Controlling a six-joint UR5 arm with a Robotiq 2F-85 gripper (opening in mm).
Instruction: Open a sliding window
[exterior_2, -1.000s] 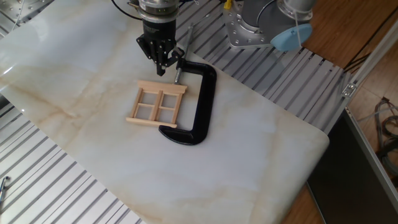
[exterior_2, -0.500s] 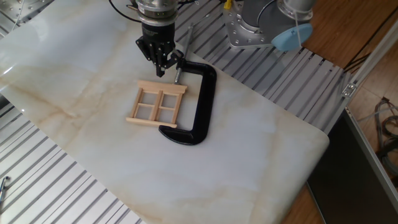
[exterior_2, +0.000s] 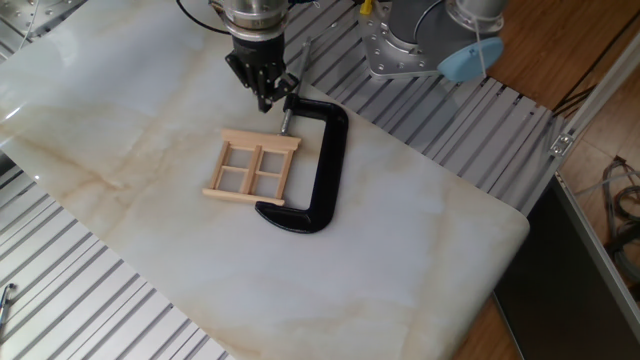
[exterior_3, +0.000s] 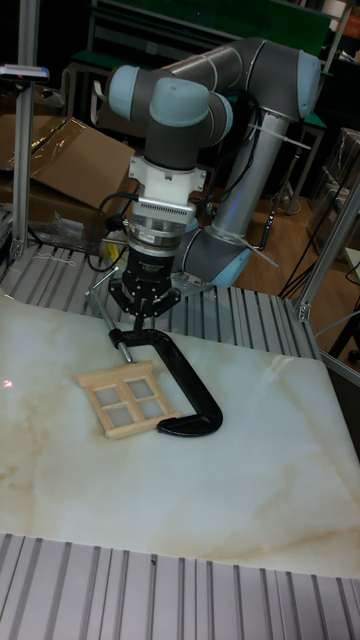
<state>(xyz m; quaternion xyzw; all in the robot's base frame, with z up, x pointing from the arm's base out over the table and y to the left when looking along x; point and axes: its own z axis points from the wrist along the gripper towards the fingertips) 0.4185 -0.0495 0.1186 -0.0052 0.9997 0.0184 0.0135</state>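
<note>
You see a black clamp lying flat on the marble slab; ribbed metal panels border that slab, and cardboard boxes sit behind it.

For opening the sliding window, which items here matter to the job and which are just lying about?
Part of the job:
- sliding window, flat on the marble slab
- gripper, above the window's far end, not touching it

Lying about:
- black C-clamp, around the window's side
- marble slab
- cardboard box
</note>
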